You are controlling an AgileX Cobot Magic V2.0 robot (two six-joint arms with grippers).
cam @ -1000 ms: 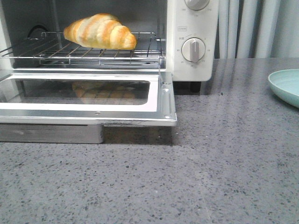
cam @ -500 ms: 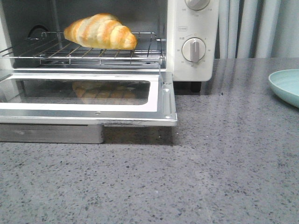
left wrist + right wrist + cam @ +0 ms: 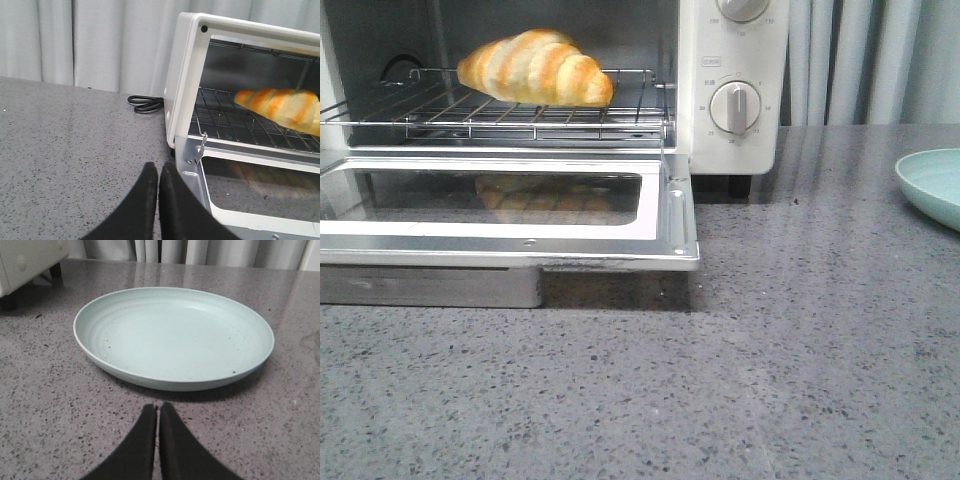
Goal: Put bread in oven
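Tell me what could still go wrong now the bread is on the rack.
1. The oven door still hangs open, so closing it remains; the left pincer, shut beside the hinge, might clip it.
2. The croissant-shaped bread lies loose on the wire rack; a hard door swing could jolt it.
3. The right pincer sits shut close to the pale green plate and might nudge it.

Only the two pincers show of the robot. The left pincer (image 3: 158,172) has two matte black fingers (image 3: 137,205), smooth and curved, broad at the base and tapering to rounded tips. The right pincer (image 3: 157,412) looks alike: plain black fingers (image 3: 177,447), without visible markings, screws or cables.
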